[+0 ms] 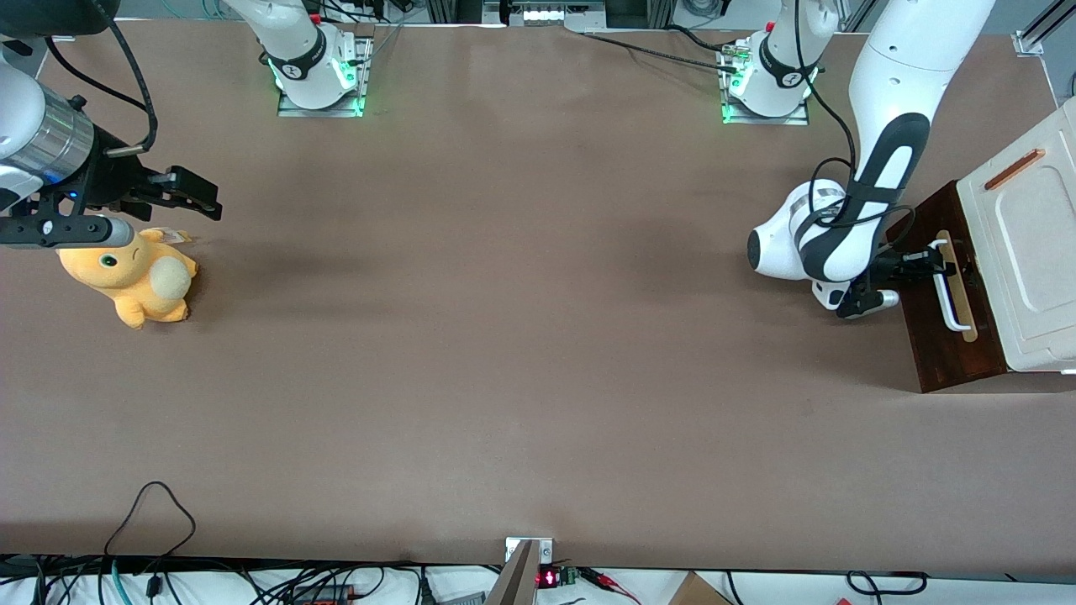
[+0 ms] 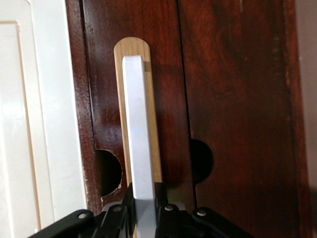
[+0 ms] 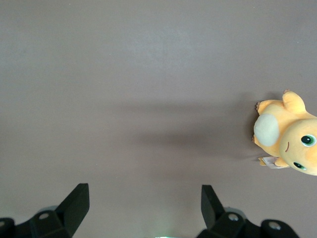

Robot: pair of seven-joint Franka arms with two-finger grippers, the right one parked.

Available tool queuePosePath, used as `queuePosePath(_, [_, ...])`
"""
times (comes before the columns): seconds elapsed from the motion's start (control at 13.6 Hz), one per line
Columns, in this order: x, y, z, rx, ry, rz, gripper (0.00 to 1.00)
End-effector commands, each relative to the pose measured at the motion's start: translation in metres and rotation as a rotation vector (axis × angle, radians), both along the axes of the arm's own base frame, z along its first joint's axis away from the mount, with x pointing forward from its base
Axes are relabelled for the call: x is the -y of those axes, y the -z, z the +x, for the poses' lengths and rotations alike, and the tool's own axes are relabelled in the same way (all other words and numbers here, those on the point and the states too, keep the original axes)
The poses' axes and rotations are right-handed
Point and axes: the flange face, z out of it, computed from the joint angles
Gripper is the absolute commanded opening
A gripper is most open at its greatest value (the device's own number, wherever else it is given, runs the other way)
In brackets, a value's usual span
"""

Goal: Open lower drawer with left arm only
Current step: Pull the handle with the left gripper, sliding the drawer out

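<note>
Dark brown wood marks the lower drawer (image 1: 946,277), whose front shows at the right edge of the front view, at the working arm's end of the table (image 1: 504,336), just under the cabinet's white moulded top (image 1: 1030,252). A white bar handle (image 1: 948,294) runs along a pale wood strip (image 1: 962,290) on that front. The left arm (image 1: 874,160) bends down from its base at the upper right of the frame, and its gripper (image 1: 937,262) sits at the end of the handle farther from the front camera. In the left wrist view the black fingers (image 2: 166,210) are pinched onto the bar handle (image 2: 138,139), one on each side of it, with the pale strip (image 2: 154,124) showing just beside the bar and the dark drawer front (image 2: 228,99) filling most of the picture (two rounded notches cut into the dark wood show near the gripped end, one on each side of the strip). The white cabinet top (image 2: 34,124) lies alongside the drawer front in that view. From the front view I can tell that the drawer is shut. A thin orange-brown stick (image 1: 1015,169) rests on the white top. Toward the parked arm's end of the table, at the left of the front frame, an orange plush toy (image 1: 134,277) lies on the brown surface.
</note>
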Motion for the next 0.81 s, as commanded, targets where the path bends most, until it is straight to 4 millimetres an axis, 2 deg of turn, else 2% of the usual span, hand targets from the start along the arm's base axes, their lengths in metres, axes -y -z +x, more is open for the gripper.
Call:
queuePosePath(0.0, [0.063,-0.013,0.011,-0.014,0.066,-0.063,0.0])
queuePosePath(0.22, [0.107,-0.016,0.01,-0.027,0.106,-0.11,0.0])
queuePosePath(0.3, [0.114,-0.016,0.009,-0.038,0.107,-0.119,0.0])
queuePosePath(0.37, [0.133,-0.02,0.009,-0.046,0.126,-0.136,0.0])
queuePosePath(0.52, [0.145,-0.022,0.008,-0.052,0.134,-0.151,0.0])
queuePosePath(0.74, [0.148,-0.021,0.007,-0.058,0.14,-0.15,0.0])
